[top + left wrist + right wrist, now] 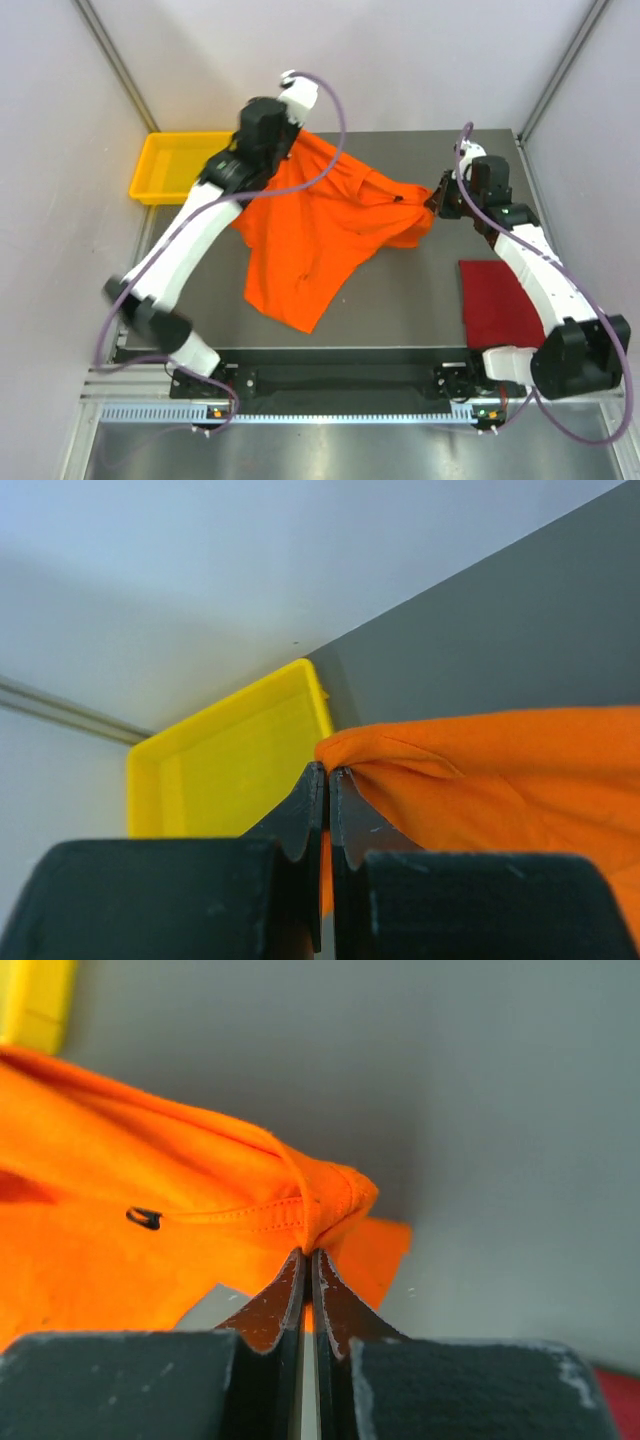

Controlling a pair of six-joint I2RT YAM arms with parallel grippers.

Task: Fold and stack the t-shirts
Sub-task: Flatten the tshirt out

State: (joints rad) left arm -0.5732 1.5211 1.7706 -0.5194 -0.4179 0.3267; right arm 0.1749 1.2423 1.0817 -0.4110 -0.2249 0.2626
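The bright orange t-shirt [315, 235] is held up over the table, stretched between both arms, its lower part trailing onto the surface. My left gripper [327, 770] is shut on one corner of the orange t-shirt [480, 780], at the back left near the tray. At the right, my right gripper [308, 1253] is shut on a bunched hem of the orange t-shirt [150, 1260]. The dark red t-shirt [500, 300] lies folded flat on the table's right side, beside the right arm.
A yellow plastic tray [165, 165] stands at the table's back left corner, also seen as the yellow tray [220, 770] just behind the left fingers. Grey walls close in the back and sides. The table's front edge runs along the arm bases.
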